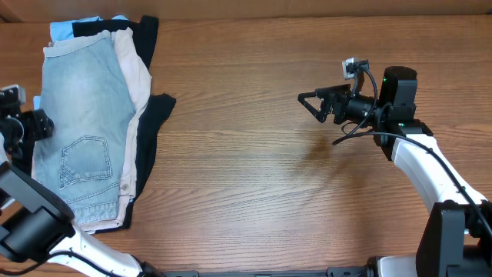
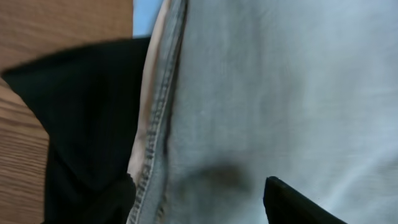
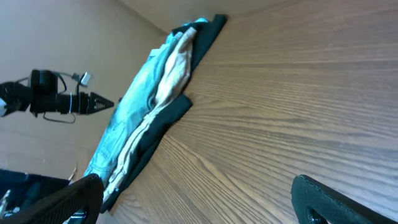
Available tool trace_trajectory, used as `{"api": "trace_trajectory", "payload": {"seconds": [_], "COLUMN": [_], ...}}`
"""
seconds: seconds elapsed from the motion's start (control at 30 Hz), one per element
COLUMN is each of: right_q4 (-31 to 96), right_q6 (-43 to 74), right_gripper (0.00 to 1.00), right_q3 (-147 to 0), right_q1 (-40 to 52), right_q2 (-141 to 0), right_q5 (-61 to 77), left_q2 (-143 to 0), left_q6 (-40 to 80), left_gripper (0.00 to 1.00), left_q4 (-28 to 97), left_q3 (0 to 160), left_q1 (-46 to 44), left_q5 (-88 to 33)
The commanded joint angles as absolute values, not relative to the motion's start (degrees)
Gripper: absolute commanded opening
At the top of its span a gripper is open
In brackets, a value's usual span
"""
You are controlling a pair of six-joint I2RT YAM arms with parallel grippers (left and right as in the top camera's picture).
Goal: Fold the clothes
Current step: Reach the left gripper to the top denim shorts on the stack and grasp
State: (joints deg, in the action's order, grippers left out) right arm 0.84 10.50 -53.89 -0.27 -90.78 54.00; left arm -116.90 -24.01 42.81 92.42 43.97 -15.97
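Note:
The clothes lie in a flat pile at the table's left. Light-wash denim shorts [image 1: 84, 131] with a stitched back pocket are on top, with beige shorts [image 1: 138, 81], a black piece [image 1: 154, 115] and a sky-blue piece [image 1: 65, 29] showing beneath. My left gripper [image 1: 37, 125] sits at the pile's left edge. In the left wrist view it [image 2: 199, 208] is open just above the denim [image 2: 280, 93], beside its seam, the beige edge [image 2: 144, 130] and the black cloth [image 2: 81, 118]. My right gripper [image 1: 309, 104] is open and empty, well right of the pile, raised over bare wood [image 3: 199, 205].
The wooden table [image 1: 254, 185] runs from the pile to the right arm's base [image 1: 430, 177]. In the right wrist view the pile [image 3: 134, 130] lies far off with the left arm [image 3: 56, 102] beside it. The table's back edge runs along a wall.

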Motion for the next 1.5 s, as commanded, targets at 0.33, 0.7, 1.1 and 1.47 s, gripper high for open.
{"api": "trace_trajectory", "payload": {"seconds": [0.33, 0.7, 1.1, 1.47], "right_q4": [1.8, 3.0, 5.3, 5.3], "right_q6": [10.7, 10.7, 10.7, 10.7], "right_gripper": [0.95, 0.96, 0.96, 0.96], "right_q3": [-54.8, -54.8, -54.8, -54.8], "right_q1": [0.0, 0.0, 0.0, 0.0], "right_q2": [-90.6, -90.6, -90.6, -90.6], "right_q5": [51.5, 51.2, 49.5, 49.3], "left_q2": [-119.7, -121.3, -121.8, -121.8], "left_q6": [-25.3, -25.2, -23.7, -23.6], "left_gripper": [0.52, 0.49, 0.15, 0.54], "left_q4": [40.2, 40.0, 39.0, 39.0], "left_q3": [93.6, 93.5, 93.5, 93.5], "left_q1": [44.1, 43.7, 43.7, 44.6], "left_q5": [-20.8, -23.0, -22.9, -19.1]}}
